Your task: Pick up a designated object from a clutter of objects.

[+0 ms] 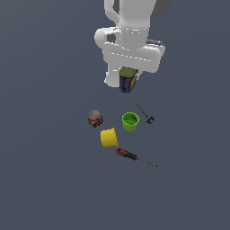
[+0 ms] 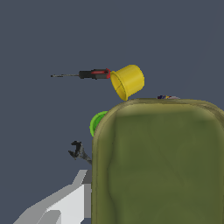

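Fingers (image 1: 127, 81) clamped on the small olive-green rectangular box with dark blue edges (image 1: 127, 79), held above the table (image 1: 45, 134), well apart from the yellow plastic cup (image 1: 108, 137) and green cup (image 1: 130, 121).

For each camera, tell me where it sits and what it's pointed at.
Exterior view: off the arm, looking down on the white arm, end effector gripping the olive-blue box.
Wrist view: on the wrist, box face filling it, one pale finger showing.
Shared: box, yellow cup, green cup, red-handled screwdriver.
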